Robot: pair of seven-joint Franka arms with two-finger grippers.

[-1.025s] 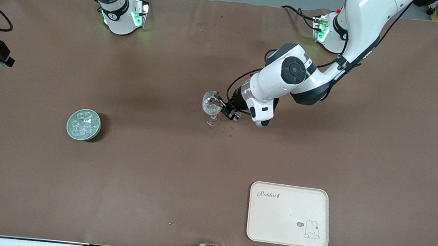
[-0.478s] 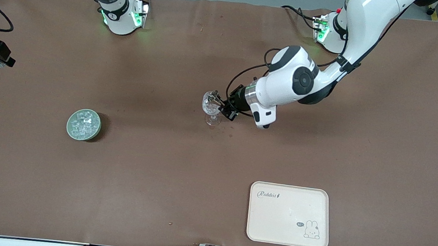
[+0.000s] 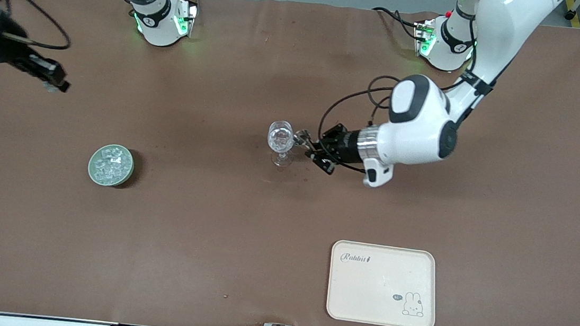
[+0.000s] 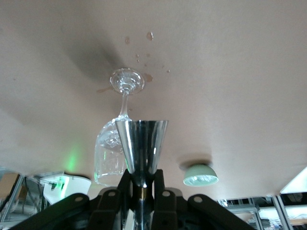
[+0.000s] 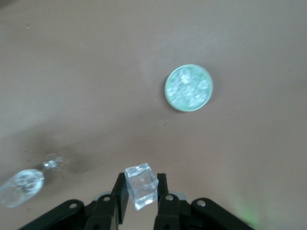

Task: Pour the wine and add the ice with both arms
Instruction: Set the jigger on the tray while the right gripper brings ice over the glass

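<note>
With the left pincer (image 4: 142, 191) clamped on a steel jigger (image 4: 141, 143) beside the glass (image 3: 280, 142) and the right pincer (image 5: 140, 201) gripping an ice cube (image 5: 141, 186) over the bench (image 3: 209, 230), a slipped cube or a nudge could topple the glass

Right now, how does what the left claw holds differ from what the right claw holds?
The left claw is shut on a metal jigger, a shiny flared cup; the right claw is shut on an ice cube, a clear glassy block. The jigger sits beside the stemmed glass at mid-table; the cube hangs over bare table toward the right arm's end, off to one side of the green bowl of ice. Both are pinched between shut fingers.
</note>
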